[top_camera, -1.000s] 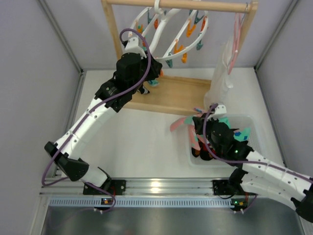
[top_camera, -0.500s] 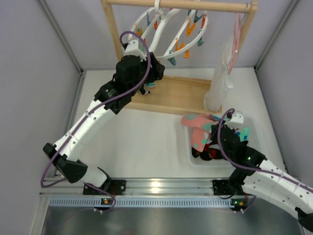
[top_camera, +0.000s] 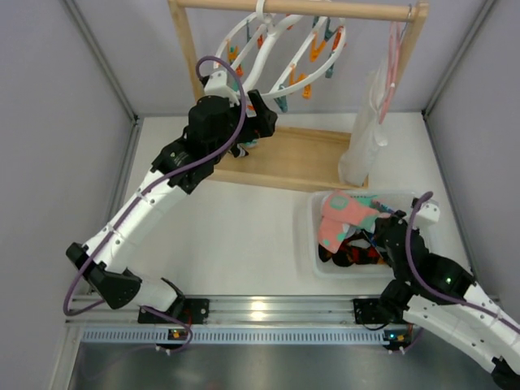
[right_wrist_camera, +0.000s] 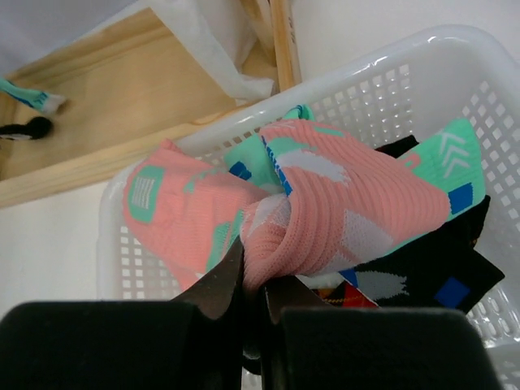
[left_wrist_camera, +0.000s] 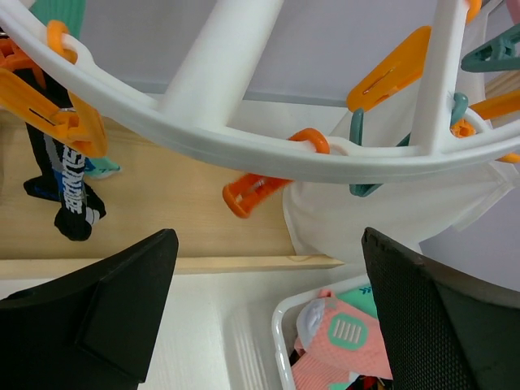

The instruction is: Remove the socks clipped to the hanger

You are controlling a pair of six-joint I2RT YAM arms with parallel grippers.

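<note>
The left gripper point(left_wrist_camera: 268, 244) has stayed at about the same height under the hanger point(top_camera: 276, 49), which hangs from the far rail. Its jaws are spread wide with nothing between them. A black sock point(left_wrist_camera: 69, 183) hangs clipped at the ring's left. The right gripper point(right_wrist_camera: 253, 275) has drawn back rightward and nearer, jaws pinching a pink sock point(right_wrist_camera: 341, 215), which now lies in the basket point(right_wrist_camera: 390, 57) rather than past its left rim.

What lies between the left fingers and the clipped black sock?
Nothing; in the left wrist view the wooden base shows between fingers and black sock.
</note>
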